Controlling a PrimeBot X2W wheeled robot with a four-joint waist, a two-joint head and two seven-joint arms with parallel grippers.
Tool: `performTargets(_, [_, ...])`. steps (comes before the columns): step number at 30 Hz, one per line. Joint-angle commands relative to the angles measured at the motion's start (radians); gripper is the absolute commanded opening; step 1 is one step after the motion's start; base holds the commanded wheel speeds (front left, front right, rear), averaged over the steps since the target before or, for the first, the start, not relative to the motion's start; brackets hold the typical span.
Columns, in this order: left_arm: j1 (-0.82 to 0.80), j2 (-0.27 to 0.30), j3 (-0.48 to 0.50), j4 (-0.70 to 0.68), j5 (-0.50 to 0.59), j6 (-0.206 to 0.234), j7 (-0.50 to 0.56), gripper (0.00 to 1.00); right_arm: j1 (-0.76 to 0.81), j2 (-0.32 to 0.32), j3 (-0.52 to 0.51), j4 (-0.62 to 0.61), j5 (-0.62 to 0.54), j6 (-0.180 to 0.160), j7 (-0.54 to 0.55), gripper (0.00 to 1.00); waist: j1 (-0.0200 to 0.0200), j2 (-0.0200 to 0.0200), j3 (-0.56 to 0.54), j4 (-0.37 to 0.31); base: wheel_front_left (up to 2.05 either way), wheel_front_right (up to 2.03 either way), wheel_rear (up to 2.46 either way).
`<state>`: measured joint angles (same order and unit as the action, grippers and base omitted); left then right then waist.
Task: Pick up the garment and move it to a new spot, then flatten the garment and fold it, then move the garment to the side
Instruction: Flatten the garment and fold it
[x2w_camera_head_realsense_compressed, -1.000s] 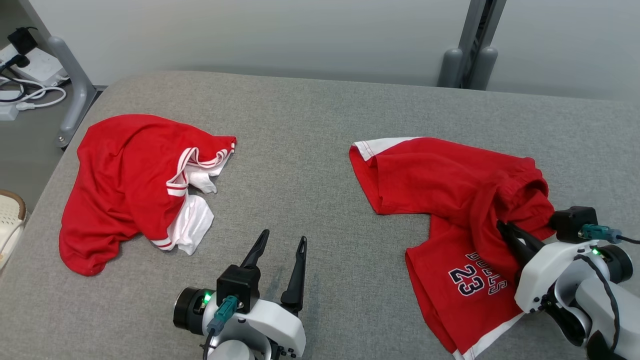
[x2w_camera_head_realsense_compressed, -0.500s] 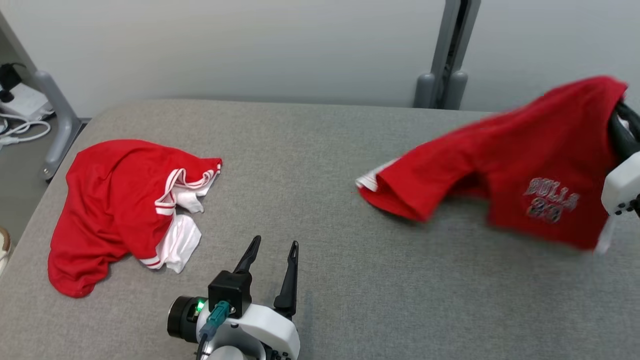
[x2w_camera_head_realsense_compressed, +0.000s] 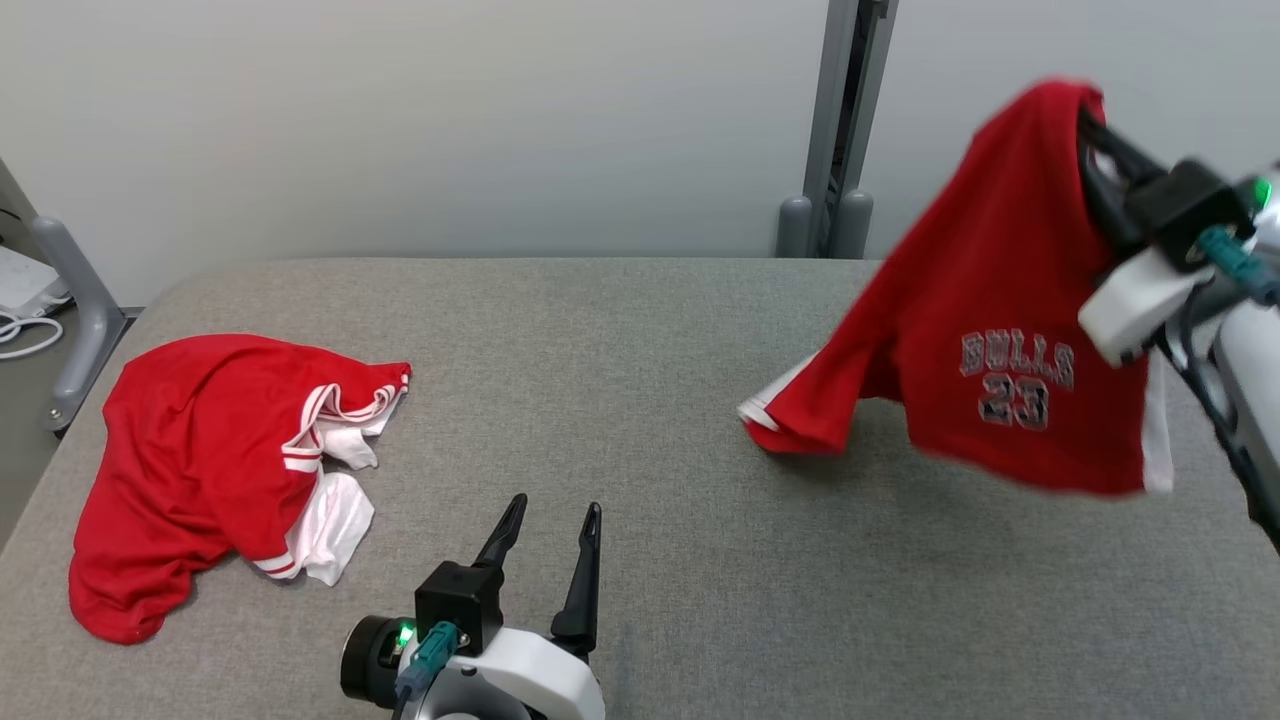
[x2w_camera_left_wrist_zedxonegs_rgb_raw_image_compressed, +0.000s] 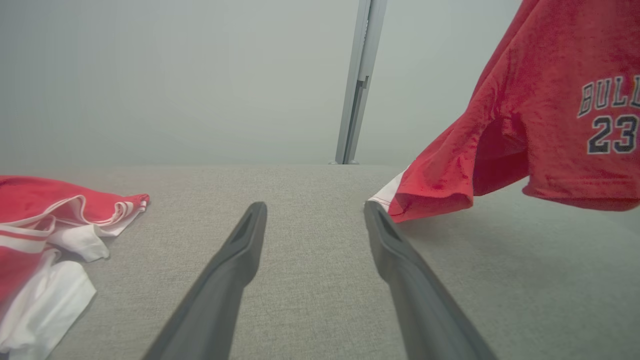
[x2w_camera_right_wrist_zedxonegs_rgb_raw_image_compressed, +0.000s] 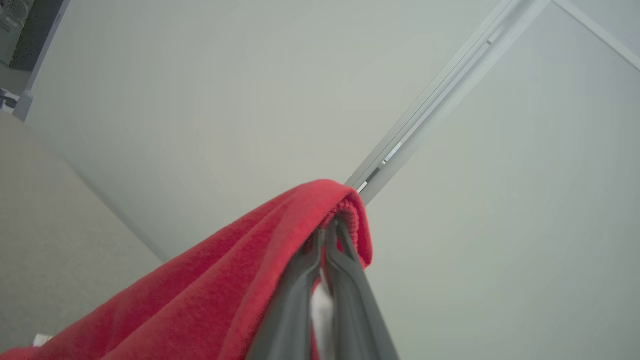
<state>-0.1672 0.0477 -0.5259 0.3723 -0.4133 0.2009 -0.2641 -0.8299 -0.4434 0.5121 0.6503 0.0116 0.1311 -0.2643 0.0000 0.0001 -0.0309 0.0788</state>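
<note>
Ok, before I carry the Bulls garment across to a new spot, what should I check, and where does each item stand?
1. Right gripper shut on the red Bulls garment: ok.
2. Garment fully off the grey table: not ok, its white-trimmed corner appears to touch the surface.
3. Left gripper open, holding nothing: ok.
4. Other red garment lies apart from the lifted one: ok.
5. Bare table between the two garments for set-down: ok.
6. How much fabric is pinched: cannot tell.
</note>
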Motion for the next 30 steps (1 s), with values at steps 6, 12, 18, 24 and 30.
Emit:
performTargets(6, [0.016,0.005,0.007,-0.011,-0.005,0.010,0.000,1.00,0.076,0.050,-0.197,-0.090,-0.009,0.000,0.000,0.00,0.0000,-0.0001,-0.008,0.012,0.00,0.00,0.00])
performTargets(12, [0.015,0.005,0.003,-0.011,0.001,0.004,0.000,1.00,0.235,0.069,-0.165,0.218,0.069,-0.001,0.129,0.00,0.0000,-0.0001,-0.001,0.022,0.00,0.00,0.00])
performTargets(18, [0.009,0.005,0.006,-0.008,0.011,0.001,0.000,1.00,0.318,0.063,-0.028,0.369,0.164,-0.001,0.235,0.00,0.0000,-0.0001,0.006,0.014,0.00,0.00,0.00])
performTargets(24, [0.002,0.005,0.007,-0.008,0.010,-0.001,0.000,1.00,0.276,-0.034,0.102,0.416,0.200,-0.001,0.287,0.00,0.0000,-0.0001,0.009,-0.020,0.00,0.00,0.00])
performTargets(30, [-0.011,0.005,0.001,-0.019,0.000,0.007,0.000,1.00,0.193,-0.082,0.103,0.442,0.128,-0.001,0.186,0.00,0.0000,-0.0001,0.020,-0.043,0.00,0.00,0.00])
